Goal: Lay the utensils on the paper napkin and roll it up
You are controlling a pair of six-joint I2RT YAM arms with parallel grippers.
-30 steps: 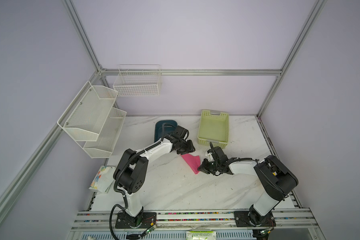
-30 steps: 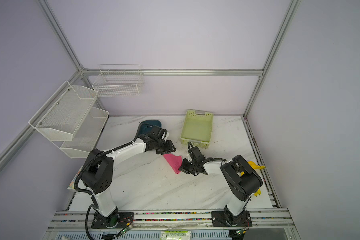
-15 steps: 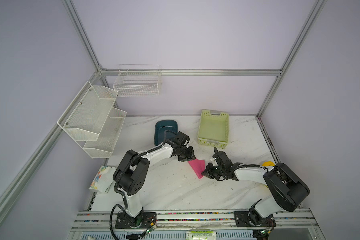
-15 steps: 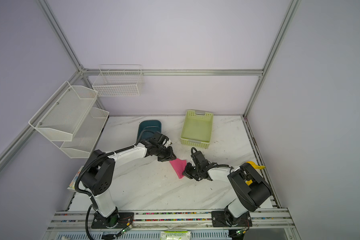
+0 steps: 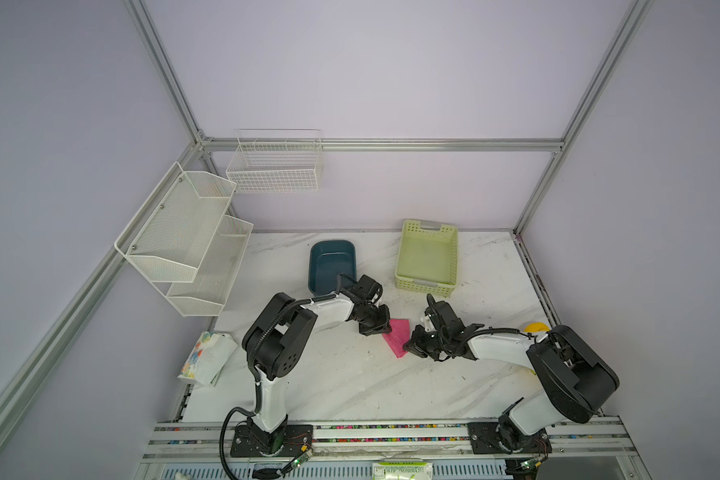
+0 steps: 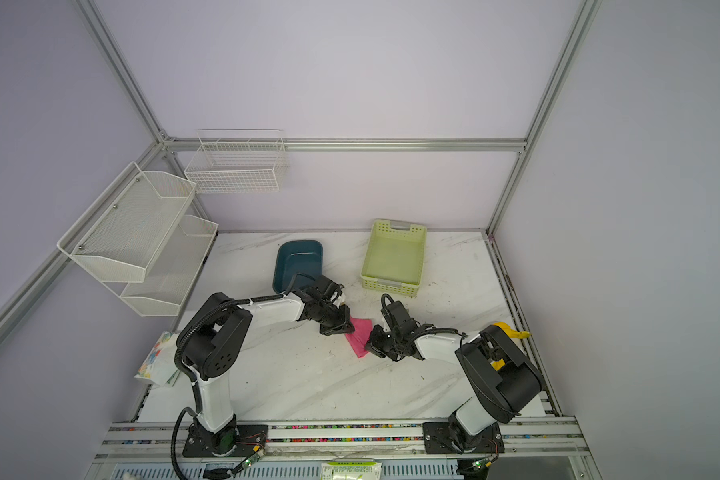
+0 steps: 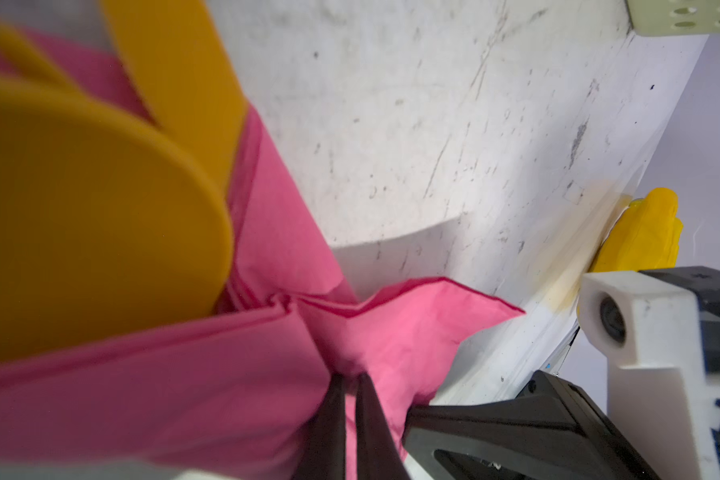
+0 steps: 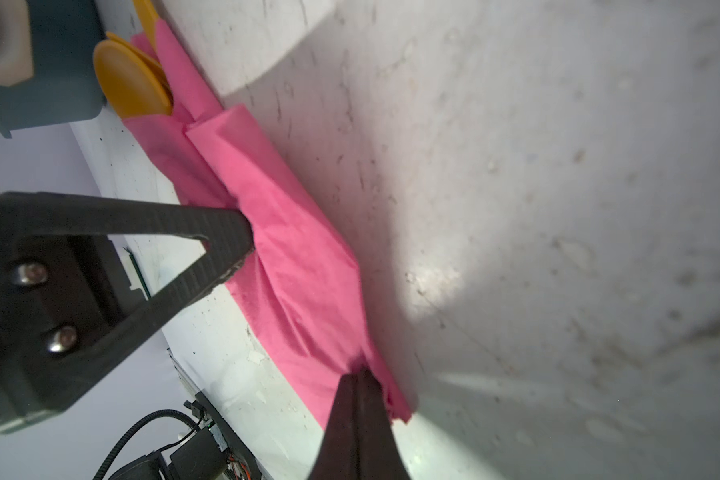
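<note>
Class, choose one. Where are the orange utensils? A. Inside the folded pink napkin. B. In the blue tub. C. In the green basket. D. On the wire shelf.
A: in the right wrist view the utensils poke out of the folded paper napkin.

We see: table (image 5: 350, 374) | napkin (image 5: 398, 338) ctr | tub (image 5: 332, 266) & basket (image 5: 427, 257) at back | bananas (image 5: 537, 327) rt edge

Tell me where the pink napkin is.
In both top views the pink napkin lies near the middle of the table, pinched by the left gripper and the right gripper, in front of the green basket.
</note>
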